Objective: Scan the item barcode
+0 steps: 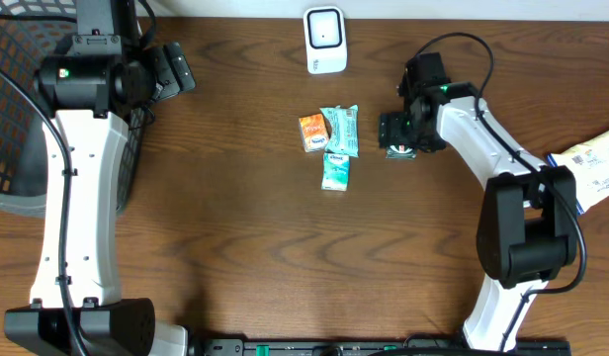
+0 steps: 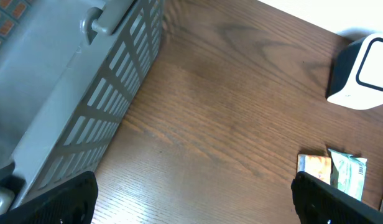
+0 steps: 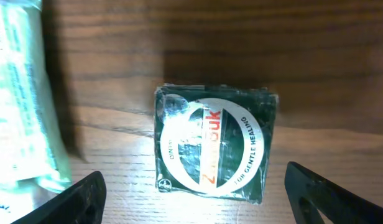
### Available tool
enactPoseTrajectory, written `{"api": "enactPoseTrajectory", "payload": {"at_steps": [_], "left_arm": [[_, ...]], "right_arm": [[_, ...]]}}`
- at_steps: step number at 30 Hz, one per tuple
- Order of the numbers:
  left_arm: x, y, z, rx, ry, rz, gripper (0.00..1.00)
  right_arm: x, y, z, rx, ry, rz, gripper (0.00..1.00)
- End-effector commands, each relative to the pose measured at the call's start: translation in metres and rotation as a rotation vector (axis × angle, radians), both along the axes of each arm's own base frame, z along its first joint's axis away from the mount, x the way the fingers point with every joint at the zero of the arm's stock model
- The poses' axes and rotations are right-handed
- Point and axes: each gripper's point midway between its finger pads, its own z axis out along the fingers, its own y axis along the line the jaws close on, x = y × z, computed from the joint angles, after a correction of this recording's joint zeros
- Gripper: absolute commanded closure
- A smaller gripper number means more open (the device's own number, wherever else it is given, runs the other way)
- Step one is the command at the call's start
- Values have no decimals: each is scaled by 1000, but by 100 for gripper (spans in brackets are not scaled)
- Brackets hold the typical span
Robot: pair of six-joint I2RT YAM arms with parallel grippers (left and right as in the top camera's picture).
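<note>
The brown table (image 1: 235,227) held everything. The grey basket (image 1: 8,109) was just beside the left hand (image 2: 194,180). That hand's two fingers stood wide apart, with only bare wood between them. It was far from all the small things.

The white scanner (image 1: 324,40) stood well away from both hands. It was a bit nearer the right hand (image 3: 194,174) than the left.

Three small packs lay in a bunch beside the right hand: an orange pack (image 1: 312,132), a teal pack (image 1: 341,129) and a little teal box (image 1: 335,171). They were on the same side of that hand as the scanner, but much closer.

The green box (image 3: 216,146) was the smallest thing. I think it was the item to scan, since the right hand was right over it. It lay flat on the wood straight under that hand, in the gap between the two fingers (image 3: 73,199). The fingers were spread wide and neither one touched the box.

The box was nearly square, so it had no real long side. It sat turned just a little from the line of the fingers. Its round label faced up, and I could see no barcode on that face.

So the right hand was the one to use. It would only need to go down and close, then carry the box toward the scanner.
</note>
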Motion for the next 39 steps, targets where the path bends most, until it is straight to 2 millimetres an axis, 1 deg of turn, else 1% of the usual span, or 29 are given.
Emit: {"api": "enactPoseTrajectory", "payload": {"at_steps": [1, 3, 6, 8, 10, 11, 13, 16, 18, 20, 23, 25, 27, 29, 30, 31, 34, 36, 39], "left_arm": [[0, 2, 1, 13, 0, 10, 2], [0, 2, 1, 13, 0, 10, 2], [0, 2, 1, 13, 0, 10, 2], [0, 2, 1, 13, 0, 10, 2], [0, 2, 1, 13, 0, 10, 2], [0, 2, 1, 13, 0, 10, 2], [0, 2, 1, 13, 0, 10, 2], [0, 2, 1, 13, 0, 10, 3], [0, 2, 1, 13, 0, 10, 2], [0, 2, 1, 13, 0, 10, 2], [0, 2, 1, 13, 0, 10, 2], [0, 2, 1, 13, 0, 10, 2], [0, 2, 1, 13, 0, 10, 2], [0, 2, 1, 13, 0, 10, 2], [0, 2, 1, 13, 0, 10, 2], [0, 2, 1, 13, 0, 10, 2], [0, 2, 1, 13, 0, 10, 2], [0, 2, 1, 13, 0, 10, 2], [0, 2, 1, 13, 0, 10, 2]], "right_arm": [[-8, -2, -24, -29, 58, -8, 13], [-9, -5, -34, -47, 75, -11, 11], [-11, -14, -48, -103, 97, -22, 11], [-12, -16, -56, -108, 111, -23, 11], [-13, -15, -61, -106, 123, -22, 18], [-13, -15, -63, -106, 126, -21, 25], [-14, -14, -63, -97, 127, -20, 35], [-13, -2, -60, -33, 132, -8, 44], [-12, 8, -55, 28, 135, 2, 45], [-9, 19, -46, 94, 129, 22, 48], [-4, 38, -23, 228, 102, 109, 49], [-3, 57, 0, 370, 71, 198, 50], [-5, 76, 28, 531, 32, 294, 50], [-9, 90, 56, 687, -14, 379, 50], [-10, 94, 67, 751, -33, 410, 50], [-12, 97, 80, 818, -54, 435, 50], [-12, 97, 104, 966, -95, 466, 52], [-10, 91, 107, 982, -109, 458, 53], [-4, 83, 100, 935, -111, 431, 53]]}}
